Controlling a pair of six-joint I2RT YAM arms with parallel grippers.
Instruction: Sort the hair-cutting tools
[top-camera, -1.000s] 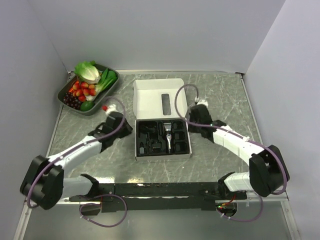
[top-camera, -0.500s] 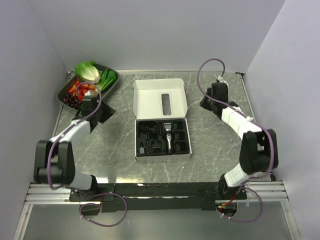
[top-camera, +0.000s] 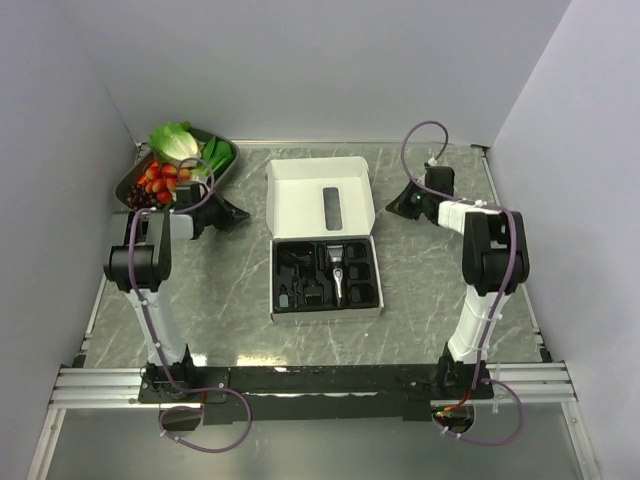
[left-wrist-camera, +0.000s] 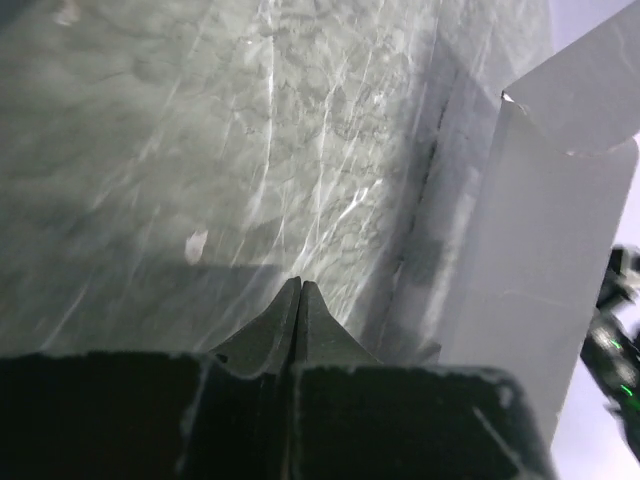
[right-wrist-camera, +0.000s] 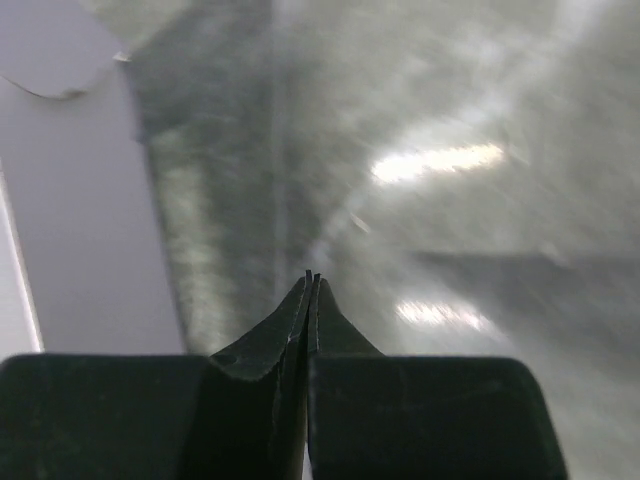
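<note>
Clipper (top-camera: 338, 275) lying mid-frame in box (top-camera: 298, 196), attachments (top-camera: 300, 280) in pockets just left. Likely light, stiff, slick; best pinched across slim middle. Left gripper (top-camera: 233, 212) upper left, right gripper (top-camera: 400, 205) upper right: both pressed together, empty.

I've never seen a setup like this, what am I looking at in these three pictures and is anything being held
Two robot arms are bolted to the near edge of a marble table. The wide picture looks down from above; the other two come from cameras on each wrist. In the middle lies an open white box whose black insert holds a hair clipper and small attachments. A tray of vegetables and fruit sits far left. The left gripper and right gripper are both shut and hold nothing.
</note>
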